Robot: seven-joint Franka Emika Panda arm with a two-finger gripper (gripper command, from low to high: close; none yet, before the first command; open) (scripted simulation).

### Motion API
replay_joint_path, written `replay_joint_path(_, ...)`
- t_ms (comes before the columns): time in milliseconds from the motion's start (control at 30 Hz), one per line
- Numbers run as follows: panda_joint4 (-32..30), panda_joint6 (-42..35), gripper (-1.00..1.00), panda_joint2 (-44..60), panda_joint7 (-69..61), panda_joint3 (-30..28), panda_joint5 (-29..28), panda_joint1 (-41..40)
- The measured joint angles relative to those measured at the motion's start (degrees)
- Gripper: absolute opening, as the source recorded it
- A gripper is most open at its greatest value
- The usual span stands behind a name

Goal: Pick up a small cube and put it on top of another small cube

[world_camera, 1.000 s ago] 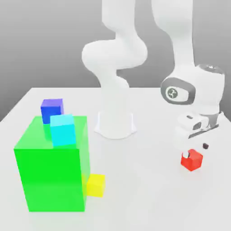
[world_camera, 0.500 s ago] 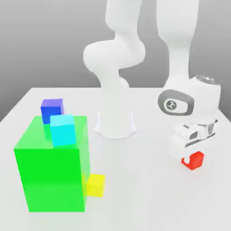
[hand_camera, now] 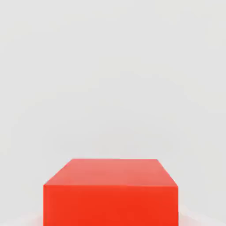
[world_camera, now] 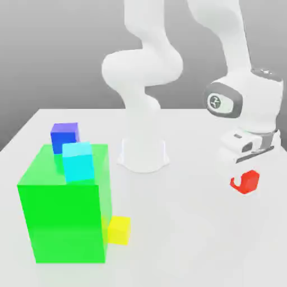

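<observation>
- The small plain bright red cube (world_camera: 245, 183) hangs directly under the white two-finger gripper (world_camera: 245, 175) at the exterior view's right, clear of the pale grey tabletop (world_camera: 185, 241), with part of its upper side hidden by the gripper's white fingers
- The gripper is clamped on that red cube; in the hand view the cube (hand_camera: 111, 192) sits close to the camera with plain tabletop behind it
- Taking the large bright green block (world_camera: 64, 204) as the landmark: the red cube is well apart from it, far toward the exterior view's right and at about the height of the block's upper half
- A small yellow cube (world_camera: 119, 230) rests on the table touching the green block's lower corner on the side toward the red cube
- A cyan cube (world_camera: 77, 161) sits on the green block's top, and a dark blue cube (world_camera: 64, 137) stands there too, at the back edge
- The arm's white round base (world_camera: 143, 154) stands behind the green block, between it and the red cube
- Against half a second ago, the hand and the red cube are higher and a little further toward the exterior view's right; a second ago the cube was lower, near the table
- The green block and the yellow, cyan and blue cubes lie where they did in both earlier frames
</observation>
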Motion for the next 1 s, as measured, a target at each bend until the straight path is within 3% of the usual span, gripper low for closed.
replay_joint_path(667,11.6,-42.8,-1.0,-31.4,40.1,-23.6,-0.8,-40.0)
replay_joint_path(733,10.4,-44.5,-1.0,-34.9,45.9,-24.0,-1.9,-44.4)
replay_joint_path(867,4.0,-37.5,-1.0,-34.8,50.2,-24.6,-3.2,-47.9)
replay_joint_path(900,3.1,-36.3,1.0,-34.5,50.4,-24.6,-3.3,-48.1)
replay_joint_path(1000,3.1,-36.3,1.0,-34.5,50.4,-24.6,-3.3,-48.1)
